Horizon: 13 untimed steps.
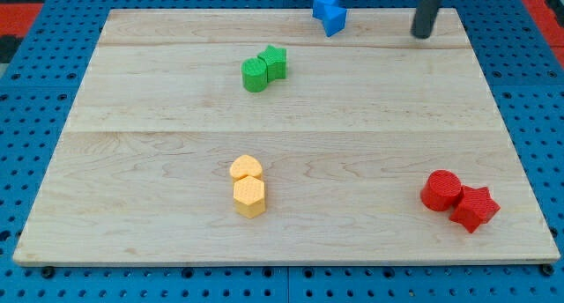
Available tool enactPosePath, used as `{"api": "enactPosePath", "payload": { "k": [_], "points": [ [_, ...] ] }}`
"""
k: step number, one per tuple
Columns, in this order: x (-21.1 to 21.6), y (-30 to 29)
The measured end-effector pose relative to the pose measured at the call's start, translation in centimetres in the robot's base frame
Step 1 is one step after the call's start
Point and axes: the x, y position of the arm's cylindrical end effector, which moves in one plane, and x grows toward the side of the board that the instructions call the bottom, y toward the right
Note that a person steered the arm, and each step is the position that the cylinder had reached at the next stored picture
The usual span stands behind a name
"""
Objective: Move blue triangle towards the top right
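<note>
Two blue blocks touch each other at the view's top edge of the wooden board [159,118]: one [324,2] higher and one [334,20] just below it. The lower of them is the triangle. My tip [423,34] is the lower end of a dark rod near the board's top right. It stands about a hundred pixels to the right of the blue blocks and does not touch them.
A green cylinder [255,75] and a green block [274,62] touch at upper centre. A yellow block [246,168] and a yellow hexagon [249,196] touch at lower centre. A red cylinder [441,190] and a red star-like block [474,207] touch at lower right.
</note>
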Motion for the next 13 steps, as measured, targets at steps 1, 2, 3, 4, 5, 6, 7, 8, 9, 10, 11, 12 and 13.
{"api": "enactPosePath", "payload": {
  "k": [1,2,3,4,5,6,7,8,9,10,11,12,13],
  "points": [
    [-3.9,1.7],
    [-4.0,-0.1],
    [-3.9,-13.3],
    [-2.4,-11.5],
    [0.5,-2.5],
    [3.1,-3.3],
    [5.8,-12.5],
    [3.5,-18.2],
    [2.4,-25.3],
    [-1.1,-27.2],
    [-3.6,-21.4],
    [-3.7,-14.7],
    [-2.5,-13.5]
  ]
}}
